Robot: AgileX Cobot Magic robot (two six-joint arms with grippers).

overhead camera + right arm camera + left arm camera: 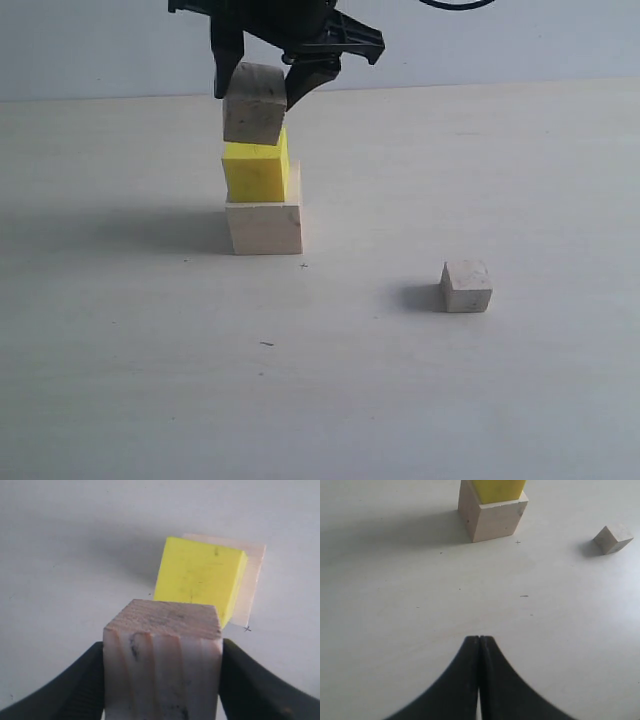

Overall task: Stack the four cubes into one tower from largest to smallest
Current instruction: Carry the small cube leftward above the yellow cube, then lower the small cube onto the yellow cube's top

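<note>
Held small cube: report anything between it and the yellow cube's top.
Nothing visible. The top of the yellow cube is bare beneath the held small cube in the right gripper; the other small cube lies aside.

Colour key. The large cube [264, 228] is pale natural wood with faint grain. The medium cube [255, 172] is bright yellow and plain, with a few small dark flecks on its top face. The held small cube [253, 105] is greyish-pink wood, one face striped with growth rings and dark specks. The loose small cube [466, 287] has the same pale greyish tone, lightly speckled. The right claw [262, 92] and left claw [479, 647] are black. The worktop [450, 180] is off-white with scattered tiny dark marks. The backdrop [520, 40] is pale blue-grey.
</note>
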